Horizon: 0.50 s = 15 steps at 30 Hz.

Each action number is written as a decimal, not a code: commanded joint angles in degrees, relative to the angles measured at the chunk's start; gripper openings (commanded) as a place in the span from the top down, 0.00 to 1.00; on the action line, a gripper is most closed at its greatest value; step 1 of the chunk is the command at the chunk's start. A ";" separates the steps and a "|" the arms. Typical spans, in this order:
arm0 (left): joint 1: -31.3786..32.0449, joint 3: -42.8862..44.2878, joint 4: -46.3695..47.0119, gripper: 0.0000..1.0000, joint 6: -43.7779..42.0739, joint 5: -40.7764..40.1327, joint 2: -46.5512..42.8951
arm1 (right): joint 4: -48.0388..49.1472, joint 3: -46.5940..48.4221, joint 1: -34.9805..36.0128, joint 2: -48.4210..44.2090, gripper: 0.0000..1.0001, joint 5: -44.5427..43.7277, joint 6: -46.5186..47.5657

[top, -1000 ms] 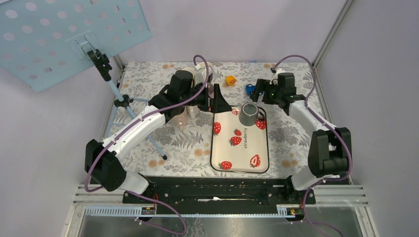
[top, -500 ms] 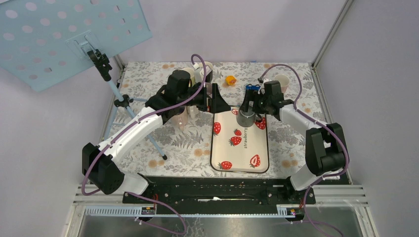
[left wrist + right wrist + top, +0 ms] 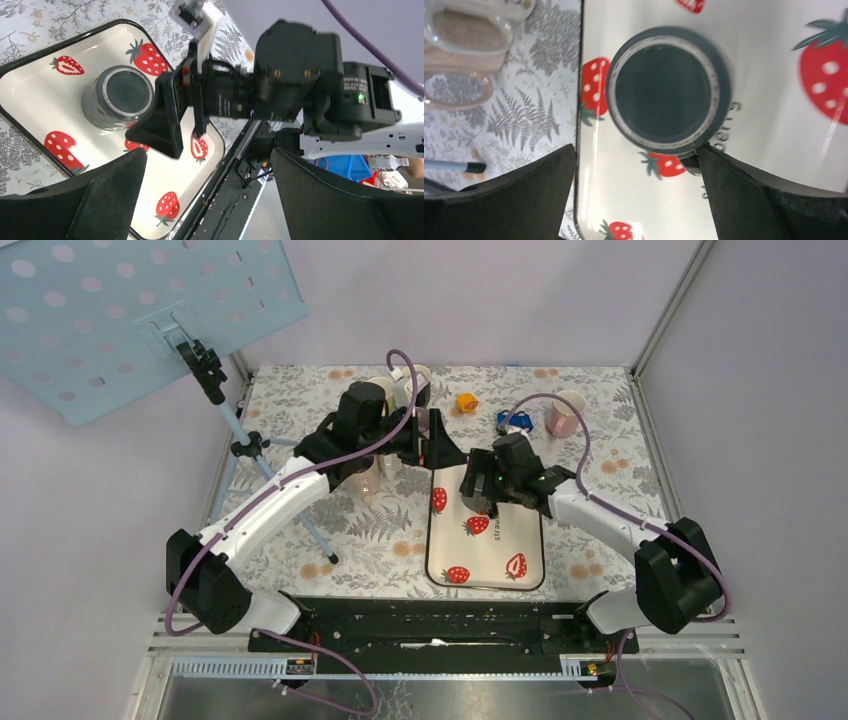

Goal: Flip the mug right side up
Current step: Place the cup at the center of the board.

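The grey mug (image 3: pixel 667 90) stands upside down, base up, on the far part of the strawberry tray (image 3: pixel 774 75). It also shows in the left wrist view (image 3: pixel 117 97). My right gripper (image 3: pixel 636 150) is open and points down just over the mug. Its right finger (image 3: pixel 744 195) is against the mug's handle side. In the top view the right gripper (image 3: pixel 482 490) covers the mug. My left gripper (image 3: pixel 442 448) is open and empty at the tray's far left corner, apart from the mug; in its own view (image 3: pixel 207 155) it looks across the tray (image 3: pixel 45 107).
Pink and white mugs stand just left of the tray (image 3: pixel 485 560), also in the top view (image 3: pixel 372 475). A pink cup (image 3: pixel 562 418), a blue thing (image 3: pixel 507 421) and an orange thing (image 3: pixel 465 401) sit at the back. A tripod (image 3: pixel 240 445) stands at the left.
My right arm has swung left from the tray's back right corner to over the mug, its gripper staying open. The left arm has barely moved. The mug stays upside down.
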<state>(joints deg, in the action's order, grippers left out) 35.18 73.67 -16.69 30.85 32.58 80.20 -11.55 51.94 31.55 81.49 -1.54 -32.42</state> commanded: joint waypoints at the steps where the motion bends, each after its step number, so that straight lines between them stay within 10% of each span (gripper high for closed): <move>1: -0.20 0.12 2.18 0.01 -0.34 -1.38 -0.97 | 0.60 -0.10 5.45 -0.29 0.00 -3.57 -6.61; 15: -0.30 -2.81 -0.83 0.01 2.37 -17.35 -5.57 | -5.24 4.33 10.73 -4.55 0.00 -10.36 -9.81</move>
<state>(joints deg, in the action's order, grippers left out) 35.18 72.20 -17.87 31.73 22.46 78.30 -12.71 52.88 42.04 82.41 -5.61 -41.39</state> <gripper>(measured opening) 0.988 0.994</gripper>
